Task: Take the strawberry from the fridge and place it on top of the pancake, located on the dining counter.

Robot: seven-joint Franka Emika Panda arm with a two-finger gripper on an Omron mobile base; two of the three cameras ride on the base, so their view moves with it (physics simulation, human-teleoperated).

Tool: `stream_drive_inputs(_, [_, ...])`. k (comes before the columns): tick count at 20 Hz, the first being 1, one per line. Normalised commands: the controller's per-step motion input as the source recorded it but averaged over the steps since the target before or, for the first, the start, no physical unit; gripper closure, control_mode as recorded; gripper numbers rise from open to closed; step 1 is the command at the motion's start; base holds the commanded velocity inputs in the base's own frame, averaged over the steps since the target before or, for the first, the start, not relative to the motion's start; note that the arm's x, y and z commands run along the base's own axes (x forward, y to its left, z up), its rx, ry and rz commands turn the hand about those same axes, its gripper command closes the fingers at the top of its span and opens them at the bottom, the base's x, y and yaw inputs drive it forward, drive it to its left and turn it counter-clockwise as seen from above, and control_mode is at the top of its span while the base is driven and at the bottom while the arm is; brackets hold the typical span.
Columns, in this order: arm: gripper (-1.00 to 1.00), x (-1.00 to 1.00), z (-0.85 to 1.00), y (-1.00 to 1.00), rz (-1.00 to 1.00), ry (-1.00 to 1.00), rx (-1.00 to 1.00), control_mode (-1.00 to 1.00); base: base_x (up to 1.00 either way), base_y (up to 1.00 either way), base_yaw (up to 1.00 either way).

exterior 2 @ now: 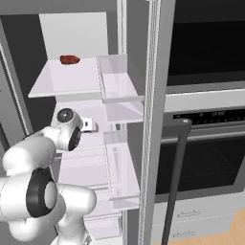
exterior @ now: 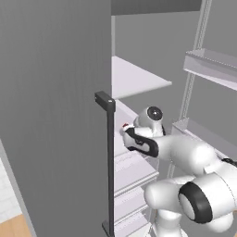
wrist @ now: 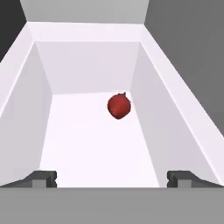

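Right now I'm on the reach-in step: my gripper (wrist: 112,179), jaws wide apart and holding nothing, looks into a pale fridge (exterior: 55,115) bin where the strawberry (wrist: 119,106) lies ahead, slightly right of center. Next: advance, center on it, prob. lower, then close.

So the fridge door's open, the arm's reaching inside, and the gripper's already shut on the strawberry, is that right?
Not quite. The fridge is open and the arm reaches inside, but the gripper is open, not shut on the strawberry. The hand view shows the berry lying free on the white floor of a compartment, ahead of the two fingertips and touching neither.
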Motion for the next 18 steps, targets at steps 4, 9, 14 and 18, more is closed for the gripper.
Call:
stream_drive_inputs(4, [-1.00,0.70,-0.11,0.00,0.00,0.11,0.00,-1.00,0.00,0.00,0.00])
stream_drive_inputs(9, [-1.00,0.47,-0.35,0.00,0.00,0.04,0.00,-1.00,0.00,0.00,0.00])
stream_drive_inputs(14, [-1.00,0.38,-0.40,0.08,0.00,0.00,-0.01,-1.00,0.00,0.00,0.00])
stream_drive_inputs(18, [-1.00,0.43,-0.24,0.16,0.00,0.00,0.00,-1.00,0.00,0.00,0.00])
